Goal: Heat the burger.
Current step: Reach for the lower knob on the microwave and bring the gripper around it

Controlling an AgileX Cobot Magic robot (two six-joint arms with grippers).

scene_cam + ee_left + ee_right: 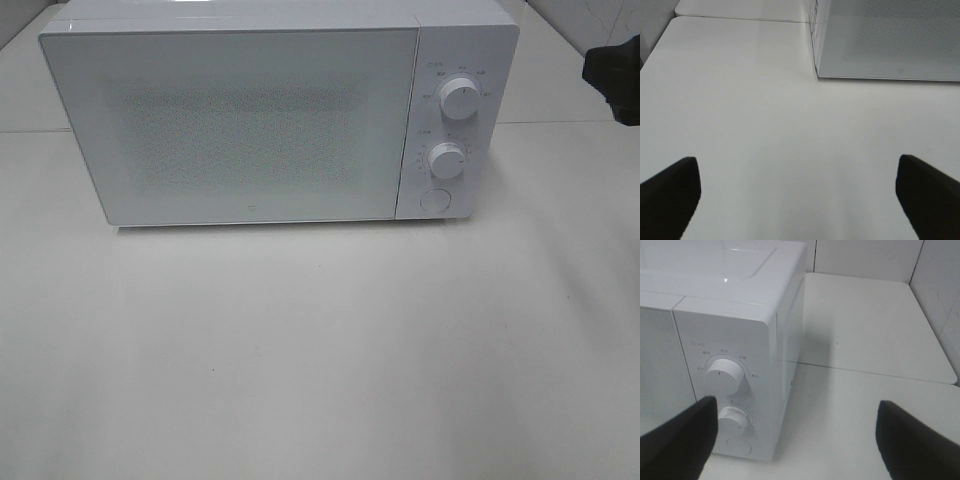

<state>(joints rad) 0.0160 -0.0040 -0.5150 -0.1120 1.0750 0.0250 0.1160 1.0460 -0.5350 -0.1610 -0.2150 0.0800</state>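
Dialling in the heat on a shut, white box-shaped microwave, with the burger out of sight.
The burger shows in no view; it may sit behind the frosted door, but I cannot tell. The right gripper, spread wide and empty, hangs at 2 o'clock of the oven. The next move probably calls for closing squarely on one dial and twisting it without dragging the oven. The left gripper is spread wide and empty over the white tabletop. Count: one microwave, two dials (upper white round dial, lower white round dial at its 6 o'clock), one round white push-button, two grippers.
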